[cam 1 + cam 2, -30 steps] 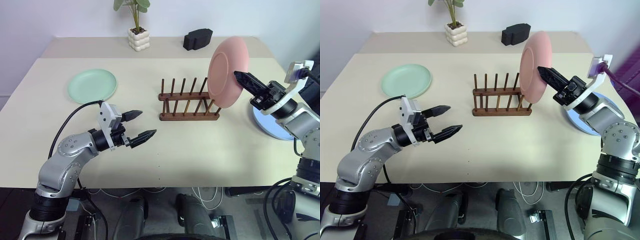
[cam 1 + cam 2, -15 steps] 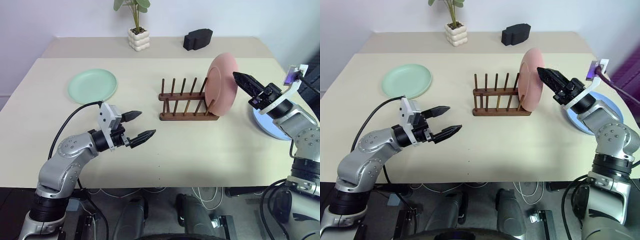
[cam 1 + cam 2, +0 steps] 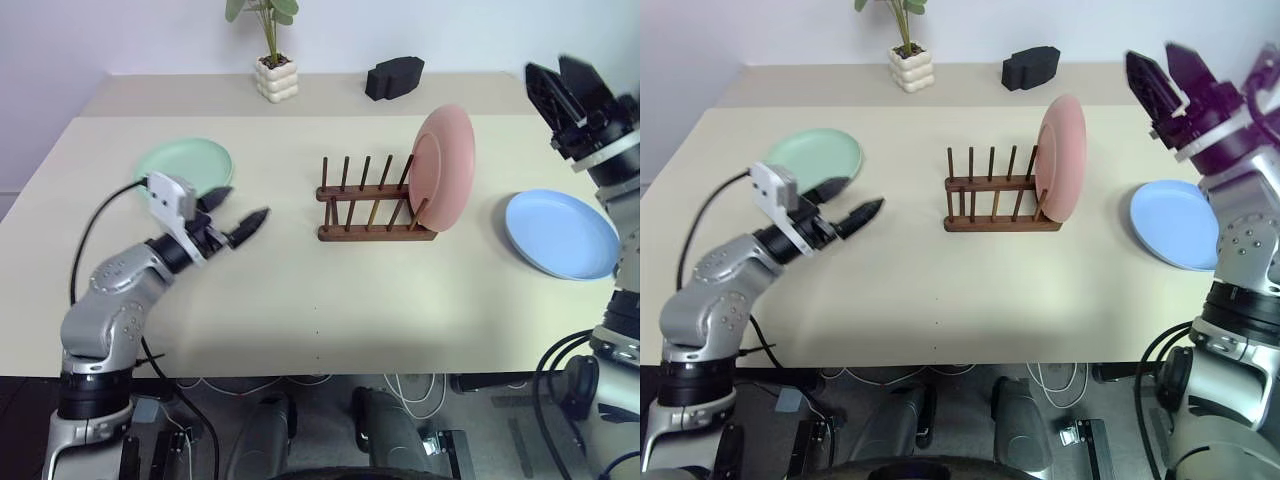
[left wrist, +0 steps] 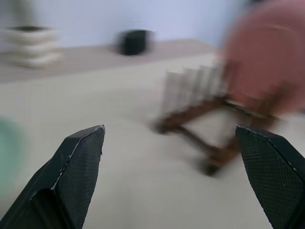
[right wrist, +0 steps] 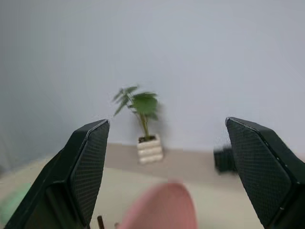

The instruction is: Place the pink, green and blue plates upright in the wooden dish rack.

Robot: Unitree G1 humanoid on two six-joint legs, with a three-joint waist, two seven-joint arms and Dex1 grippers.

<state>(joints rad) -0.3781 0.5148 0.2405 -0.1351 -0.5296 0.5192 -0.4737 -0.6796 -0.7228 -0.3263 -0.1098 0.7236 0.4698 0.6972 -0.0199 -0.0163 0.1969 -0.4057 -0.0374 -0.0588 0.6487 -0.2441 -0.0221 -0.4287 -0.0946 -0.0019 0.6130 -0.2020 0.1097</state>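
Pink plate [image 3: 444,168] stands in the wooden dish rack's [image 3: 375,208] right end. Left gripper [image 3: 235,212], wide open and empty, should approach the green plate [image 3: 185,166] at far left low, pinching its near rim. Right gripper [image 3: 570,88] hangs open, empty, above the blue plate [image 3: 560,232].

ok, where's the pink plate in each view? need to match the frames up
Left eye: pink plate upright at the right end of the wooden dish rack, right of centre.
Right eye: same spot, slightly nearer centre.
Left wrist: blurred pink disc, upper right, behind the rack.
Right wrist: its top edge at the bottom centre.
Shared landmark: the black block.
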